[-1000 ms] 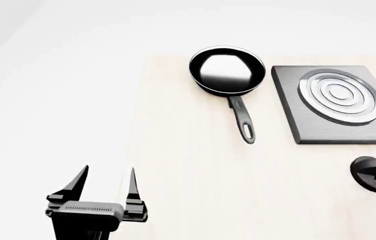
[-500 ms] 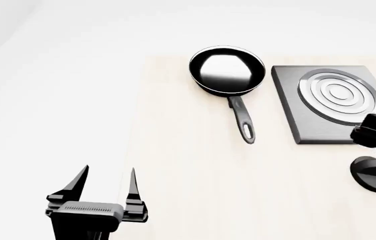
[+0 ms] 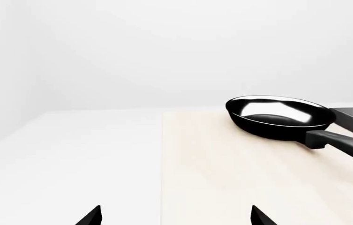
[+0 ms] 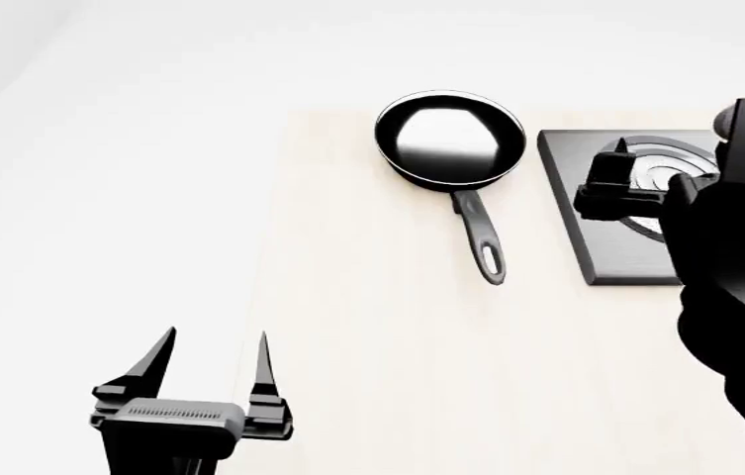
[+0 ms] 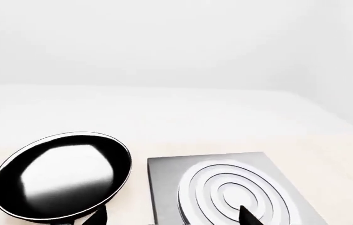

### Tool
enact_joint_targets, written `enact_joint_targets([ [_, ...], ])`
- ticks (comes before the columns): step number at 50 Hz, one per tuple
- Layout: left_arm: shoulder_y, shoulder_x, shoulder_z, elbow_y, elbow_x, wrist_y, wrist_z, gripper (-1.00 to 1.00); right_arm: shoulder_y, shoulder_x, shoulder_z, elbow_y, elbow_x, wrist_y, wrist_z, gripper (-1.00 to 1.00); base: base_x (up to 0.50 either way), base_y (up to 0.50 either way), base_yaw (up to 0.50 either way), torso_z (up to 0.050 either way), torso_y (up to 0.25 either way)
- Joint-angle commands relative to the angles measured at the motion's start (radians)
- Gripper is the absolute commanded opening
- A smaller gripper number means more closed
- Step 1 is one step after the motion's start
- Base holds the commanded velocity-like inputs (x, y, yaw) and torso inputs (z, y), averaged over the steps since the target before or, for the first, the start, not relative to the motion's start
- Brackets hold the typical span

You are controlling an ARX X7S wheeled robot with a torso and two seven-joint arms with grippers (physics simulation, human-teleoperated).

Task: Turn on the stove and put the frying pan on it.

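Observation:
The black frying pan [image 4: 449,139] lies on the table left of the stove [image 4: 597,252], its long handle [image 4: 482,240] pointing toward me. It also shows in the left wrist view [image 3: 279,117] and the right wrist view [image 5: 63,178]. The stove slab with silver rings shows in the right wrist view [image 5: 163,187] too. My right gripper [image 4: 649,158] hovers open over the stove's left part, holding nothing, with tips wide apart in its wrist view [image 5: 173,218]. My left gripper [image 4: 214,341] is open and empty at the near left. The stove's knob is hidden behind my right arm.
The light wooden tabletop [image 4: 372,327] ends at a left edge beside my left gripper, with a white surface [image 4: 108,198] beyond it. My right arm [image 4: 742,297] fills the right side of the head view.
My right arm has risen from the knob at the near right and moved forward over the stove, now covering the knob. The left arm, pan and stove have not moved.

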Motion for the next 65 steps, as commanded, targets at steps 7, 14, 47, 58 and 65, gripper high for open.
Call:
enact_joint_targets([
  [7,0.001,-0.004,0.005,0.002,-0.003,0.004,-0.002,1.00,0.173,-0.047,-0.143,0.151,0.033,-0.003,-0.126,1.00,0.00,0.00,0.00,0.000,0.000],
  [14,0.002,-0.005,0.007,0.003,-0.004,0.005,-0.004,1.00,0.286,-0.070,-0.224,0.325,0.068,0.098,-0.209,1.00,0.00,0.00,0.00,0.000,0.000],
  [47,-0.001,-0.012,0.012,0.003,-0.015,0.007,-0.009,1.00,0.551,-0.220,-0.366,1.091,-0.058,-0.111,-0.405,1.00,0.00,0.00,0.00,0.000,0.000],
  [58,-0.002,-0.015,0.014,0.005,-0.017,0.006,-0.012,1.00,0.611,-0.289,-0.424,1.363,-0.129,-0.258,-0.473,1.00,0.00,0.00,0.00,0.000,0.000],
  [65,-0.002,-0.017,0.015,0.006,-0.018,0.005,-0.013,1.00,0.637,-0.329,-0.444,1.507,-0.158,-0.347,-0.507,1.00,0.00,0.00,0.00,0.000,0.000],
])
